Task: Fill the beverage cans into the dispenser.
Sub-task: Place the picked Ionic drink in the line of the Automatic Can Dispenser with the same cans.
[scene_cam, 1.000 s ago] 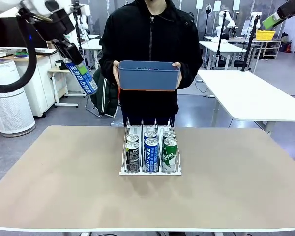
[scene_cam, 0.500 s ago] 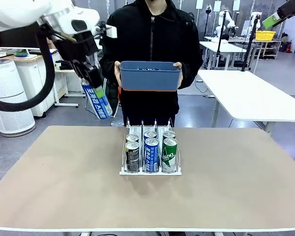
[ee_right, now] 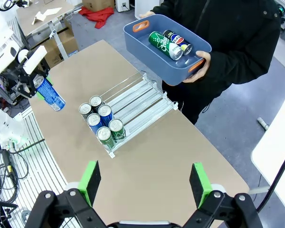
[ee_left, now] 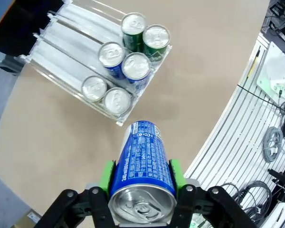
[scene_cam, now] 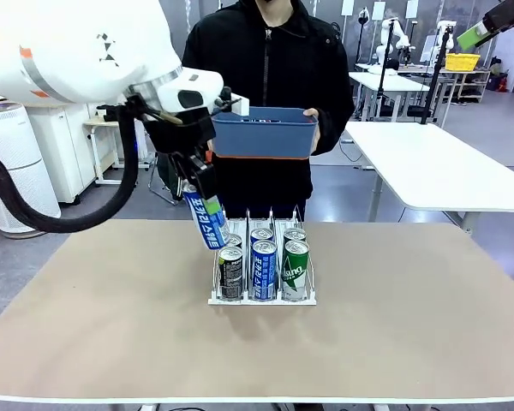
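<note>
Pose: left claw (ee_left: 141, 175) tilted, gripping blue can (ee_left: 143, 154) near dispenser (ee_left: 61, 45) | right claw (ee_right: 145, 183) open, pointing diagonally down.

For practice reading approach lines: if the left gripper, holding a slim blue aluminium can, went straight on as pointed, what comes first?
Likely the tan tabletop just outside the white wire-divided dispenser's front corner; depth is unclear, so the blue can might clip that corner.
</note>
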